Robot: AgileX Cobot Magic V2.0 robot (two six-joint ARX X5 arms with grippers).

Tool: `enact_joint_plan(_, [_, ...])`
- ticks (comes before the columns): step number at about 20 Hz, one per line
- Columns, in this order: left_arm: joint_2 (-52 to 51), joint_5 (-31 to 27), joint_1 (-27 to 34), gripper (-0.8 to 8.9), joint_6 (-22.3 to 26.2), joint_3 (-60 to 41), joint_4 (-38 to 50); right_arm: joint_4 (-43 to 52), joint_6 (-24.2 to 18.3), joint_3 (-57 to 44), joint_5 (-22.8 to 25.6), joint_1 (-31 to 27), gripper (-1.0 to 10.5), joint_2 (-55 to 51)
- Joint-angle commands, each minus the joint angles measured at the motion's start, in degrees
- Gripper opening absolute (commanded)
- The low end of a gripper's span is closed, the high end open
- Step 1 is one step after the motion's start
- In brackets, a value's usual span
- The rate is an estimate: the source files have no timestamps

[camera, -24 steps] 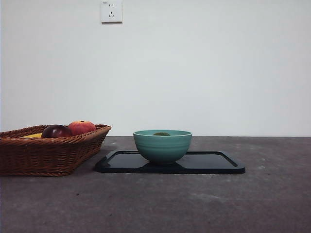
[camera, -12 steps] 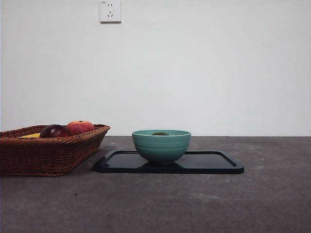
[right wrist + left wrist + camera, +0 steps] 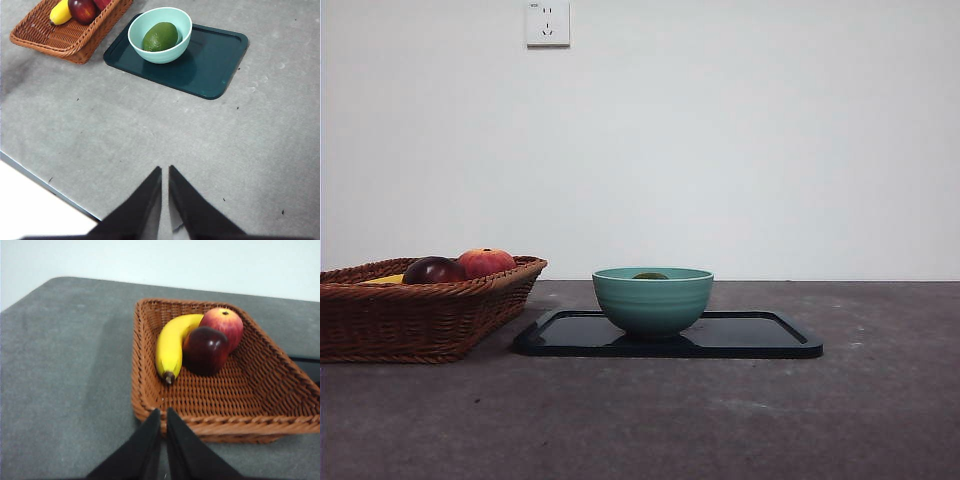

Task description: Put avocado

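The dark-green avocado (image 3: 160,36) lies inside the teal bowl (image 3: 150,22); in the front view only its top (image 3: 651,275) shows above the bowl's rim (image 3: 653,300). The bowl stands on the dark tray (image 3: 760,335), which also shows in the right wrist view (image 3: 215,60). My right gripper (image 3: 165,172) is shut and empty, well back from the tray above bare table. My left gripper (image 3: 163,415) is shut and empty, just outside the near rim of the wicker basket (image 3: 150,390). Neither arm shows in the front view.
The wicker basket (image 3: 420,310) at the left holds a banana (image 3: 170,345), a dark maroon fruit (image 3: 205,350) and a red-orange fruit (image 3: 225,322). A wall socket (image 3: 548,22) is on the back wall. The table's edge (image 3: 45,185) lies near the right gripper.
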Motion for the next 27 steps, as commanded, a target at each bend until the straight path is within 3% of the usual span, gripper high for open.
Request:
enact_joint_plan(1, [-1.0,0.3,0.7,0.19,0.1,-1.3,-0.7,0.6,0.5,0.3,0.1,0.7,0.2,0.1])
enact_joint_plan(8, [-4.9,1.2,1.4,0.19,4.6,-1.3,-3.8,0.6,0.5,0.3,0.1,0.7,0.2,0.1])
enact_joint_plan(12, [-4.9,4.4,1.4,0.19,5.1,-1.2,-3.6,0.6,0.5,0.3,0.1,0.7,0.2,0.1])
enact_joint_plan(27, [-4.9,4.4,1.3,0.19,6.1,-1.2,-3.3,0.6,0.5,0.3,0.1,0.7,0.2,0.1])
